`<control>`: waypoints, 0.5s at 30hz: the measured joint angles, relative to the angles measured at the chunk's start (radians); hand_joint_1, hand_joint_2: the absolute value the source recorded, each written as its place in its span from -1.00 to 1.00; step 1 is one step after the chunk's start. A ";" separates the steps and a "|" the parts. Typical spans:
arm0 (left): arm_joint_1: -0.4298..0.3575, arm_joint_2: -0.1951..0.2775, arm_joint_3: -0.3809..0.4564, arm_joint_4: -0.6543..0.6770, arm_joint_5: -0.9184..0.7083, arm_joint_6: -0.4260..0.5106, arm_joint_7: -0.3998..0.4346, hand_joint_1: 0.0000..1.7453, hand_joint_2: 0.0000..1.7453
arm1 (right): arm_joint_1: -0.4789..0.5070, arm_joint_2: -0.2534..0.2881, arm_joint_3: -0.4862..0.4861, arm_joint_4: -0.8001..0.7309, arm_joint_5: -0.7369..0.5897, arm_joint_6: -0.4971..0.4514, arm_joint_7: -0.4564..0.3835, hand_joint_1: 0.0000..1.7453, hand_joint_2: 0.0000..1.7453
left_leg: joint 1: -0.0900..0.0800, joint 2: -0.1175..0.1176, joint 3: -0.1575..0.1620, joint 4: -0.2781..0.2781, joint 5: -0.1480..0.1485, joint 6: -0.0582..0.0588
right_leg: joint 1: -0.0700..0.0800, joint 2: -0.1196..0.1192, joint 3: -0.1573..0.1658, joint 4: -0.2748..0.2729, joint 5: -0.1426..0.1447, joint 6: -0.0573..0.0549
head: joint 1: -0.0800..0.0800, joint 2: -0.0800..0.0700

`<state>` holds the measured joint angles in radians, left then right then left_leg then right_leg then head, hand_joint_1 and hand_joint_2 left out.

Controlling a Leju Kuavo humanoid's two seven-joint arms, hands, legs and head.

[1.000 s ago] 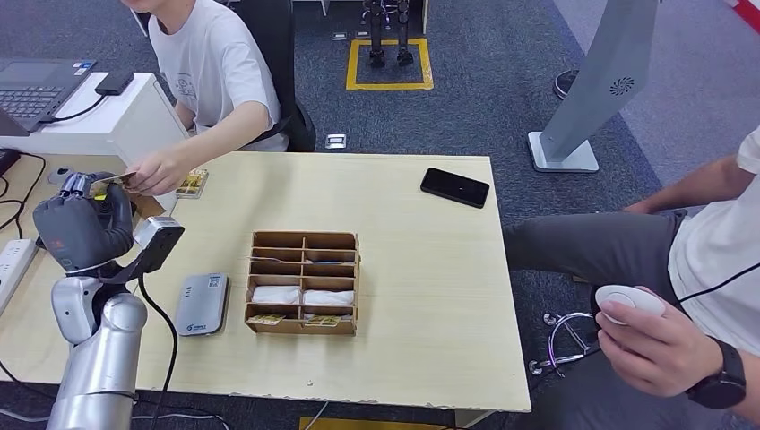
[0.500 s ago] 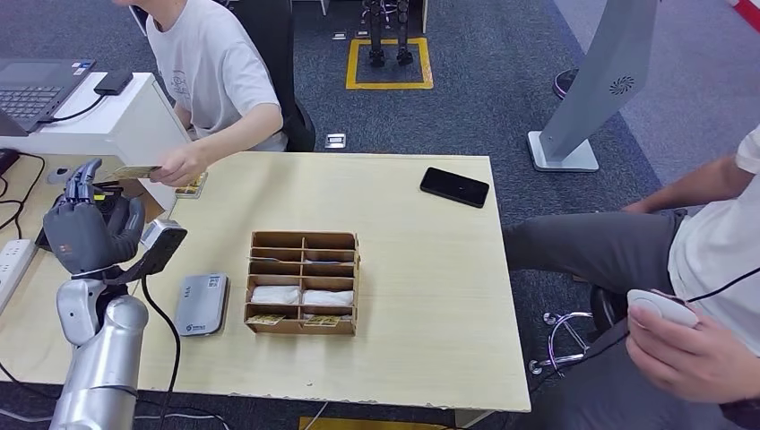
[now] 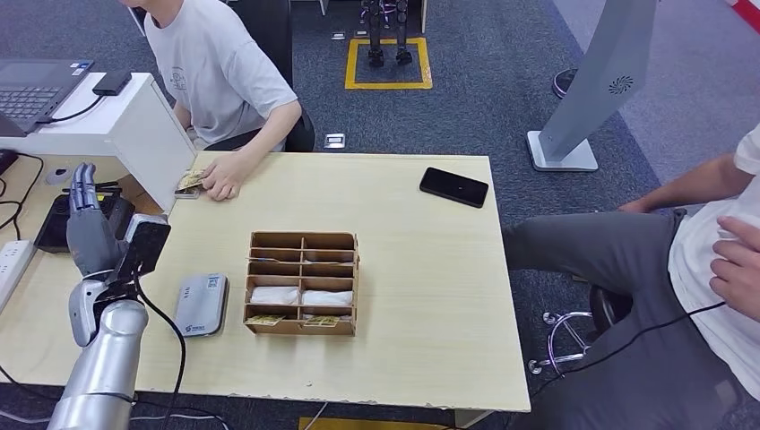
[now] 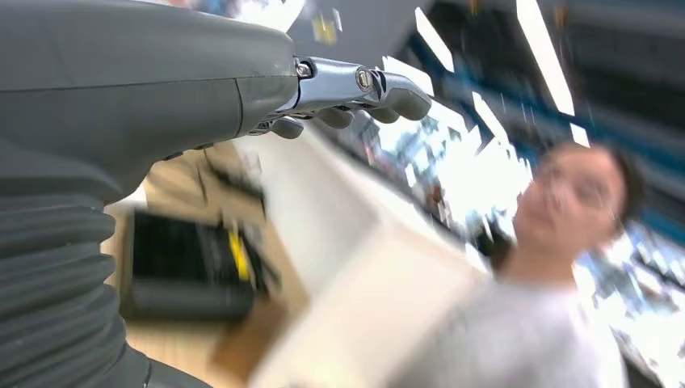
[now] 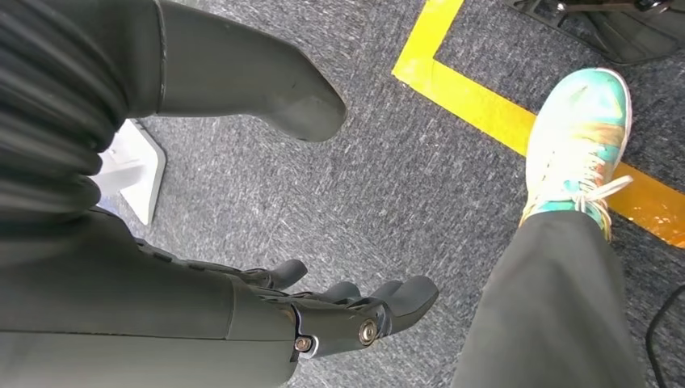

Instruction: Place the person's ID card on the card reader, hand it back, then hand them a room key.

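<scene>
My left hand point(image 3: 90, 231) is raised over the table's left edge, fingers straight and apart, holding nothing; in the left wrist view its fingers point(image 4: 355, 87) stretch out toward the blurred person. The seated person's hand point(image 3: 221, 176) rests on the table's far left corner, touching a yellowish card point(image 3: 188, 182). The grey card reader point(image 3: 202, 305) lies flat just right of my left forearm, with nothing on it. A wooden compartment box point(image 3: 303, 282) holds room key cards point(image 3: 265, 319) in its front slots. My right hand point(image 5: 355, 314) hangs over the carpet, fingers loosely apart and empty.
A black phone point(image 3: 454, 186) lies at the table's far right. A white stand point(image 3: 116, 125) with a laptop point(image 3: 36, 85) stands at the left, a black device point(image 3: 58, 226) and power strip point(image 3: 13, 260) beside it. Another person point(image 3: 708, 269) sits on the right.
The person took the card out of my left hand and brought their hand down to the table's far corner. My left hand opened and straightened its fingers.
</scene>
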<state>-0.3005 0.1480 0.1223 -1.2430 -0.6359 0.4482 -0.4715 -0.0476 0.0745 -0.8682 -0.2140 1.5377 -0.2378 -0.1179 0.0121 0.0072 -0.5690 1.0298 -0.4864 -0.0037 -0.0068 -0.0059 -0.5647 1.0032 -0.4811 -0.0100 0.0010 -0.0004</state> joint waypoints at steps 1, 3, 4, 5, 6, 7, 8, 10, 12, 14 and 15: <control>0.029 0.006 -0.017 -0.031 0.033 -0.063 -0.015 -1.00 1.00 | 0.001 0.000 -0.001 0.000 -0.001 0.000 0.000 -1.00 1.00 | 0.000 0.000 0.000 0.000 0.000 0.000 | 0.000 0.000 0.000 0.000 0.000 0.000 | 0.000 0.000; 0.091 0.014 -0.060 -0.104 0.058 -0.144 -0.034 -1.00 1.00 | 0.005 -0.001 -0.003 0.000 -0.001 -0.001 0.000 -1.00 1.00 | 0.000 0.000 0.000 0.000 -0.001 0.000 | 0.000 0.000 -0.001 0.000 0.000 0.000 | 0.000 0.000; 0.121 0.016 -0.085 -0.139 0.057 -0.164 -0.039 -1.00 1.00 | 0.006 -0.001 -0.005 0.000 -0.001 -0.001 0.000 -1.00 1.00 | 0.000 0.000 -0.001 0.000 -0.001 0.001 | 0.000 0.000 -0.001 0.000 -0.001 0.000 | 0.000 0.000; 0.147 0.018 -0.109 -0.171 0.052 -0.175 -0.042 -1.00 1.00 | 0.007 -0.002 -0.007 0.000 -0.002 -0.001 0.001 -1.00 1.00 | -0.001 0.000 -0.001 0.000 -0.001 0.001 | 0.000 0.000 -0.001 0.000 -0.001 0.001 | 0.000 0.000; 0.169 0.020 -0.132 -0.199 0.042 -0.185 -0.047 -1.00 1.00 | 0.008 -0.002 -0.009 0.000 -0.002 0.000 0.001 -1.00 1.00 | -0.001 0.000 -0.001 0.000 -0.001 0.001 | 0.000 0.000 -0.001 0.000 -0.001 0.001 | 0.000 0.000; 0.189 0.022 -0.155 -0.226 0.025 -0.192 -0.054 -1.00 1.00 | 0.008 -0.002 -0.011 0.000 -0.002 0.000 0.002 -1.00 1.00 | -0.001 0.000 -0.001 0.000 -0.001 0.001 | 0.000 0.000 -0.001 0.000 -0.001 0.001 | 0.000 0.000; 0.206 0.026 -0.179 -0.253 -0.006 -0.194 -0.060 -1.00 1.00 | 0.009 -0.002 -0.013 0.000 -0.002 0.000 0.002 -1.00 1.00 | -0.001 0.000 -0.001 0.000 -0.002 0.002 | 0.000 0.000 -0.001 0.000 -0.001 0.001 | 0.000 0.000; 0.235 0.034 -0.250 -0.303 -0.098 -0.182 -0.058 -1.00 1.00 | 0.011 -0.003 -0.017 0.000 -0.001 -0.001 -0.004 -1.00 1.00 | -0.001 0.000 -0.001 0.000 -0.002 0.002 | 0.000 -0.001 -0.001 -0.001 -0.001 0.001 | 0.000 0.000; 0.253 0.042 -0.331 -0.339 -0.194 -0.161 -0.035 -1.00 1.00 | 0.011 -0.004 -0.021 0.000 -0.001 -0.004 -0.016 -1.00 1.00 | -0.001 -0.001 -0.001 0.000 -0.002 0.002 | 0.000 -0.002 -0.001 -0.001 -0.001 0.001 | 0.000 0.000; 0.258 0.050 -0.409 -0.360 -0.247 -0.145 -0.008 -1.00 1.00 | 0.010 -0.005 -0.022 0.000 0.000 -0.009 -0.025 -1.00 1.00 | -0.001 0.000 -0.001 0.001 -0.002 0.002 | 0.000 -0.001 -0.001 -0.001 0.000 0.001 | 0.000 0.000; 0.258 0.055 -0.442 -0.367 -0.259 -0.139 0.003 -1.00 1.00 | 0.010 -0.005 -0.022 0.000 0.000 -0.010 -0.026 -1.00 1.00 | -0.001 0.000 -0.001 0.001 -0.002 0.002 | 0.000 -0.001 -0.001 -0.001 0.000 0.002 | 0.000 0.000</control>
<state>-0.0425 0.2026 -0.3193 -1.6097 -0.8949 0.3088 -0.4690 -0.0376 0.0694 -0.8905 -0.2140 1.5374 -0.2479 -0.1441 0.0112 0.0070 -0.5701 1.0305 -0.4882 -0.0018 -0.0072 -0.0071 -0.5655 1.0027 -0.4811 -0.0085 0.0010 -0.0004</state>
